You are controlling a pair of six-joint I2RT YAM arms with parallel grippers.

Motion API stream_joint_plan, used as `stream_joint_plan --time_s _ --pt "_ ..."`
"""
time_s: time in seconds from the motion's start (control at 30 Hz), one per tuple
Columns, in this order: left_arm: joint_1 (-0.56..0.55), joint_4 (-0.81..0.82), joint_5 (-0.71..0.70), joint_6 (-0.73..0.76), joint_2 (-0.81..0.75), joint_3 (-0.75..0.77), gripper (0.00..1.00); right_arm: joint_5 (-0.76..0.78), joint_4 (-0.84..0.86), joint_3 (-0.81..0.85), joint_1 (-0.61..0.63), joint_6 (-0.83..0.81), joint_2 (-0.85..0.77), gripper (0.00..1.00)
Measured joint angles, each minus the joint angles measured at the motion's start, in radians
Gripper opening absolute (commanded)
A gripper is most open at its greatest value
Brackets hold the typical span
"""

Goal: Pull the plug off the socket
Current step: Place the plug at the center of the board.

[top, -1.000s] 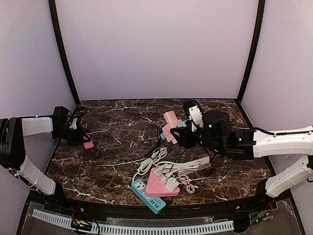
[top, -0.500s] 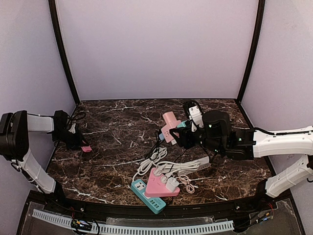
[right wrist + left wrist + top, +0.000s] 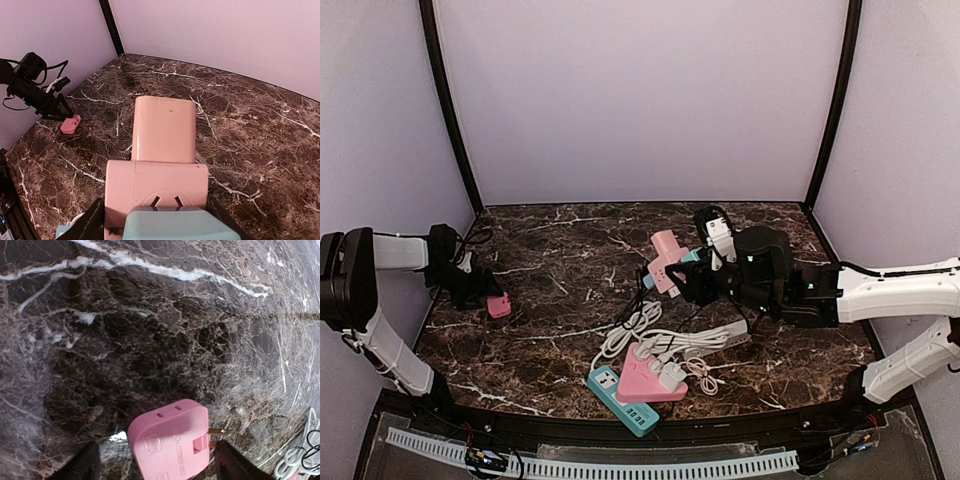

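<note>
A small pink plug point(image 3: 170, 440) with two brass prongs lies on the marble at the far left point(image 3: 499, 305), also seen from the right wrist point(image 3: 70, 124). My left gripper point(image 3: 482, 292) hovers over it, open, with a dark finger point(image 3: 82, 467) on each side and a gap to the plug. My right gripper point(image 3: 688, 282) is held mid-table, shut on a pink socket block point(image 3: 157, 182) point(image 3: 668, 256). A second pink block point(image 3: 165, 129) sticks out of the socket's far side. A teal plug point(image 3: 172, 225) sits in its near face.
Near the front edge lie a teal power strip point(image 3: 618, 398), a pink triangular socket point(image 3: 648, 378) with white plugs, and coiled white cables point(image 3: 645, 335). A white strip point(image 3: 725, 335) sits under my right arm. A black and white part of my right gripper shows behind it.
My left gripper lowered the pink plug onto the marble and opened, letting it go. My right arm with the socket block has not moved.
</note>
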Motion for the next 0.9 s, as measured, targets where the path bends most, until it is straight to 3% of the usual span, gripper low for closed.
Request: stream_joint_plan --time_s 0.2,0.53,0.9 --pt "0.002 -0.016 -0.08 0.0 -0.081 0.0 0.98 -0.013 0.0 0.0 0.0 0.012 0.0 0.0" --pt "-0.013 -0.005 -0.14 0.002 -0.301 -0.03 0.99 -0.035 -0.006 -0.012 0.0 -0.014 -0.029 0.0" --pt "-0.229 0.013 -0.084 -0.084 -0.545 -0.043 0.96 -0.123 -0.023 -0.068 0.0 -0.091 -0.167 0.0"
